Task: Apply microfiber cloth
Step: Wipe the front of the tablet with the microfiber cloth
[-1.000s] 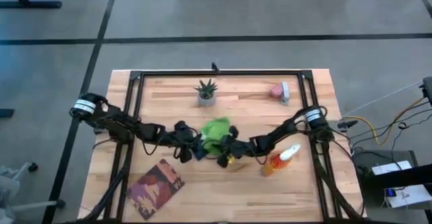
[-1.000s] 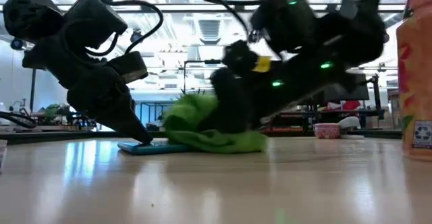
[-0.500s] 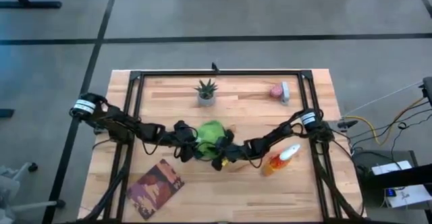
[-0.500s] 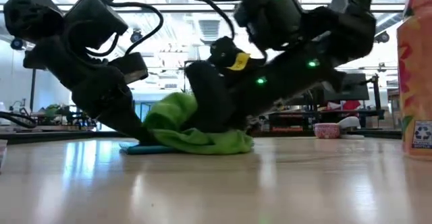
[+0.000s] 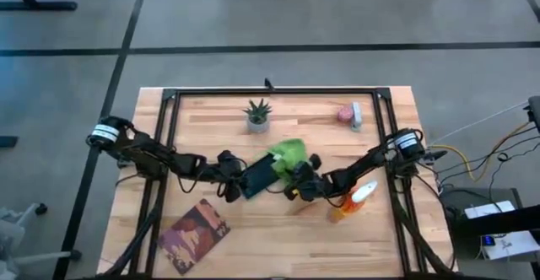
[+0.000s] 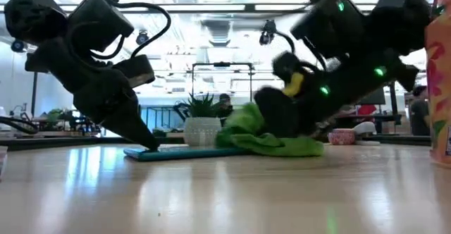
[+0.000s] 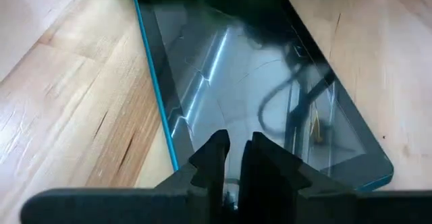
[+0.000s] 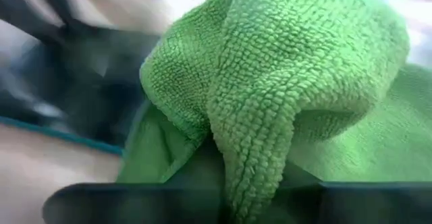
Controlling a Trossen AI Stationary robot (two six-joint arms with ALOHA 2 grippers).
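The dark tablet (image 5: pixel 258 175) with a teal rim lies flat at the table's middle. My left gripper (image 5: pixel 239 185) is shut, its tips down on the tablet's left end (image 6: pixel 151 149). The lime-green microfiber cloth (image 5: pixel 287 153) is bunched up at the tablet's far right end, its lower folds (image 6: pixel 282 148) on the table top. My right gripper (image 5: pixel 297 177) is shut on the cloth from the right; in the right wrist view the cloth (image 8: pixel 270 82) covers its fingers. My left gripper presses its shut fingertips (image 7: pixel 217 158) down on the tablet's glass (image 7: pixel 256 82) near one short end, slanting down from the table's left. The tablet lies flat on the table. My right gripper holds a bunched fold of the cloth (image 8: pixel 253 156), several layers thick, slanting down from the table's right. The cloth itself hides the fingers. Its lower part drags on the table and the tablet's end.
A small potted plant (image 5: pixel 257 115) stands at the far middle and a pink thing (image 5: pixel 348 114) at the far right. An orange spray bottle (image 5: pixel 350 200) stands right beside my right arm. A patterned book (image 5: pixel 196 234) lies near the front left.
My right gripper first slid the cloth a little toward the table's left over the tablet, then drew it back toward the right and far side. The cloth now sits at the tablet's right end and most of the glass is uncovered.
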